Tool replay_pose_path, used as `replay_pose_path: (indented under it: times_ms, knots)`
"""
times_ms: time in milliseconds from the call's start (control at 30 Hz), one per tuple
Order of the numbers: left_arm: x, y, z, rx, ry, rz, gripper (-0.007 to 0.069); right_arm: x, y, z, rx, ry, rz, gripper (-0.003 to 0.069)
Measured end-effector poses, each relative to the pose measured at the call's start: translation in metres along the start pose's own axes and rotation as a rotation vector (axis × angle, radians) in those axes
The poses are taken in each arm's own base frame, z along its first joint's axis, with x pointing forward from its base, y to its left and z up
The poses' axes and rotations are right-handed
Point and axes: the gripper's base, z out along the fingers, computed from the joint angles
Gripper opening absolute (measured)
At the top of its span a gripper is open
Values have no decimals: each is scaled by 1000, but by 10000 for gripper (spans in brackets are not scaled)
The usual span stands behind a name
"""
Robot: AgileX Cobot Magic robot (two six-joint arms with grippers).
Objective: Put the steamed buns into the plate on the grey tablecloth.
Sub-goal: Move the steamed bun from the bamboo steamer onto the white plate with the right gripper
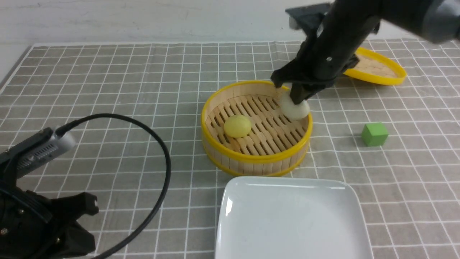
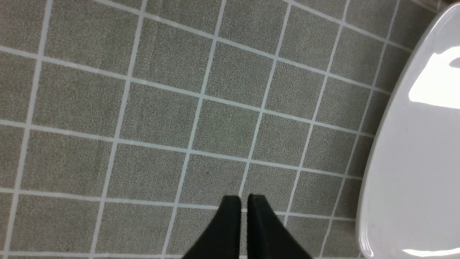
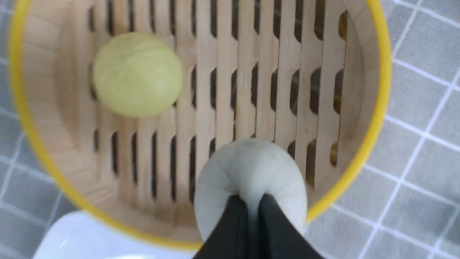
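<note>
Over the right inner side of the bamboo steamer basket (image 1: 251, 158), my right gripper (image 1: 298, 95) is shut on the beige-white steamed bun (image 1: 296, 108). In the right wrist view its black fingertips (image 3: 253, 199) pinch a deep dent into that bun (image 3: 251, 169). The bun no longer touches the slats. The pale yellow bun (image 1: 237, 126) lies loose on the basket's left side (image 3: 136, 73). The white plate (image 1: 291, 219) sits in front of the basket on the grey tablecloth (image 1: 107, 90). Left of the plate (image 2: 413, 162), my left gripper (image 2: 244, 198) hangs shut and holds nothing.
A green cube (image 1: 374, 134) lies right of the basket. The yellow-rimmed lid (image 1: 381, 68) rests at the back right, partly behind the right arm. The left arm (image 1: 43, 216) fills the near left corner, and its black cable (image 1: 158, 144) loops over the cloth.
</note>
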Motion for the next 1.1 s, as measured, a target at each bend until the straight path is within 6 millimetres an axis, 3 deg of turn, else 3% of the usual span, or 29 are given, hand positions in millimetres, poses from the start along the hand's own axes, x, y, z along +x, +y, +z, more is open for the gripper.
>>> replay_pose_path:
  times_ms: [100,200,267,467,500,667,867,1033,1100]
  knots:
    - [0,0,0,0,-2,0,65,11,11,-64,-23,-72,-2,18]
    - [-1,0,0,-2,-6,3,65,25,18,-89,-63,-100,18,18]
    - [-1,1,0,-7,-8,6,68,42,23,-91,-116,-67,40,18]
    - [-1,3,0,-29,-15,22,72,100,30,-51,-244,152,79,18]
    - [-2,3,0,-34,-24,26,72,120,29,-27,-271,200,100,19]
    - [-5,3,0,-35,-55,30,73,156,18,30,-226,178,133,40]
    - [-9,3,0,-31,-97,31,78,169,9,56,-160,112,168,127]
    - [-10,3,-1,-32,-107,28,98,169,8,60,-152,98,176,337]
    - [-10,2,-1,-31,-108,27,106,168,9,58,-158,105,171,374]
